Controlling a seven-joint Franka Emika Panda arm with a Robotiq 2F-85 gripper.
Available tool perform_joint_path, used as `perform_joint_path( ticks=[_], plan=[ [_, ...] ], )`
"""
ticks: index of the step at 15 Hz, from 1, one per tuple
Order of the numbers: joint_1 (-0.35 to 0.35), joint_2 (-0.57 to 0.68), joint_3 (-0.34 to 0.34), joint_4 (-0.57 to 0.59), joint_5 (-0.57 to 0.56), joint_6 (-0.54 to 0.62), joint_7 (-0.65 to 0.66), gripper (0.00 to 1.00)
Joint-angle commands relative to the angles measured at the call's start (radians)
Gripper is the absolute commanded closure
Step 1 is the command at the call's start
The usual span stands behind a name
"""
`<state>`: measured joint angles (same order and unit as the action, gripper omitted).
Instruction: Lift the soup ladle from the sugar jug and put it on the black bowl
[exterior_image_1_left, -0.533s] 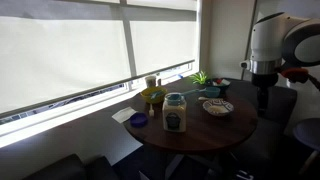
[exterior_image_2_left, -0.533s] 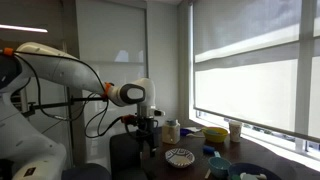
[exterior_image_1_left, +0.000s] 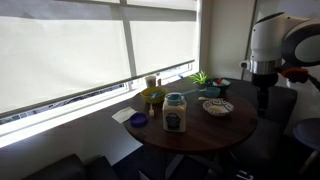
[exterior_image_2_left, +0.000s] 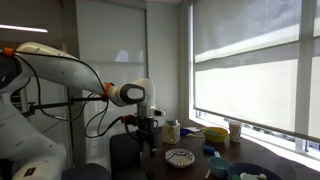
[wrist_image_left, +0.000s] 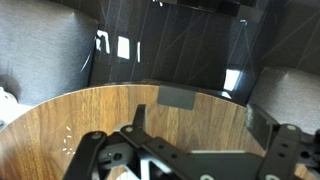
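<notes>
Approach is the step in hand: the gripper (exterior_image_2_left: 150, 143) hangs at the edge of the table (exterior_image_1_left: 200, 135), well apart from the jug (exterior_image_1_left: 175, 112), which stands near the middle of the round top. In the wrist view the jaws look spread wide, with nothing between them and only bare wood below. I can make out the ladle in both exterior views. It is too small to read well, though, so which way its handle leans is unknown. The black bowl (exterior_image_1_left: 213, 91) sits toward the far side, just beyond the patterned dish (exterior_image_1_left: 218, 107). To do this well, I would bring the wrist over the jug from above and find the handle in the wrist view before descending. I would close on the handle above the rim so the jug is not tipped. Then lift straight up until the scoop clears, and carry it across above the dish rather than brushing it.
</notes>
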<state>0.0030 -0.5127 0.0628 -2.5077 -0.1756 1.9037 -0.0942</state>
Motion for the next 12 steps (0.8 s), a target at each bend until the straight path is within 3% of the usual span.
perform_joint_path(
  ticks=[1,6,12],
  plan=[
    [0.015,0.001,-0.013,0.002,-0.006,-0.003,0.006,0.00],
    [0.093,-0.028,-0.029,0.068,0.211,0.152,-0.007,0.00],
    [0.142,0.017,-0.074,0.243,0.424,0.221,-0.002,0.00]
  ],
)
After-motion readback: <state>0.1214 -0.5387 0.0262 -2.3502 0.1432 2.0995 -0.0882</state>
